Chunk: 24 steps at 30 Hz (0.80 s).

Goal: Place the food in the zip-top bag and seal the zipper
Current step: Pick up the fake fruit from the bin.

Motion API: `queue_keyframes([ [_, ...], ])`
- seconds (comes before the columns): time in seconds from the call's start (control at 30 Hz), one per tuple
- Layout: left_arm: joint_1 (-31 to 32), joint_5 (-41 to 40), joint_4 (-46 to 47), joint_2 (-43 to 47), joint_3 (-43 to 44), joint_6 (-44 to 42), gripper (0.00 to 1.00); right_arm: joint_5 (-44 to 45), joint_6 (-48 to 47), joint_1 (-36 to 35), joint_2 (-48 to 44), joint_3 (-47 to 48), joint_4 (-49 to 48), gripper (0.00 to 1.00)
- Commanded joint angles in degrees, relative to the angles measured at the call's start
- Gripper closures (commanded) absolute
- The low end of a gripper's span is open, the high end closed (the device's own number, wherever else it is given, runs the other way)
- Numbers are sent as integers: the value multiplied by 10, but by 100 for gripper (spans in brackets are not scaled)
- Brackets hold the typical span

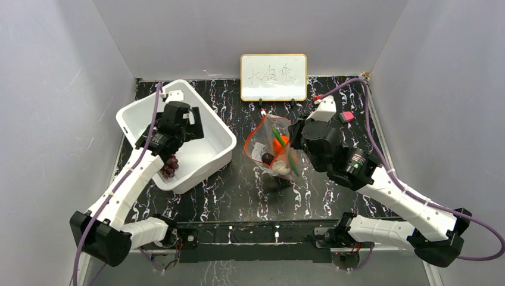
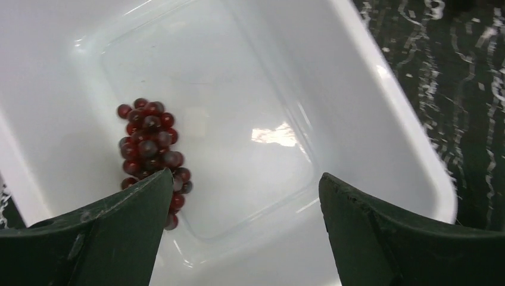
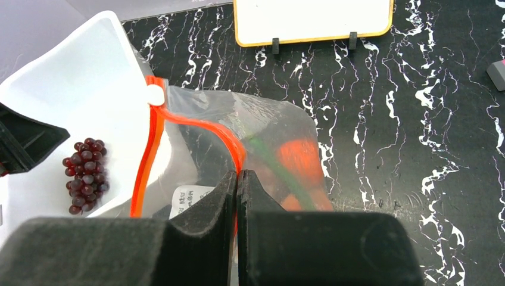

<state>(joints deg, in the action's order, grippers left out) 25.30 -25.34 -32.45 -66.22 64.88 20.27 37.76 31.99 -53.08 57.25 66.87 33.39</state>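
- Left wrist view: my left gripper (image 2: 245, 186) gapes wide and empty over the knobbly dark-red grape bunch (image 2: 152, 155) in the smooth white plastic bin (image 2: 393, 119).
- My right gripper (image 3: 238, 179) is pinched tight on the red-orange zipper strip (image 3: 202, 126) of the crinkly clear zip-top bag (image 3: 274, 125).

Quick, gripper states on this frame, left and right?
Left gripper: open, empty, over the grape bunch in the white bin.
Right gripper: closed, pinching the zipper of the zip-top bag.
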Motion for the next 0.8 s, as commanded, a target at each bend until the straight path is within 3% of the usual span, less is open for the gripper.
queue_keyframes([
  [0.0,-77,-10,-14,-2,-28,-15,11,16,-6,2,-21,-2,-47,100],
  [0.37,-212,9,6,-79,-56,24,12,22,-18,2,-29,-4,-50,100],
  [0.77,-245,21,27,-184,-52,7,12,26,-24,2,-31,-6,-55,100],
])
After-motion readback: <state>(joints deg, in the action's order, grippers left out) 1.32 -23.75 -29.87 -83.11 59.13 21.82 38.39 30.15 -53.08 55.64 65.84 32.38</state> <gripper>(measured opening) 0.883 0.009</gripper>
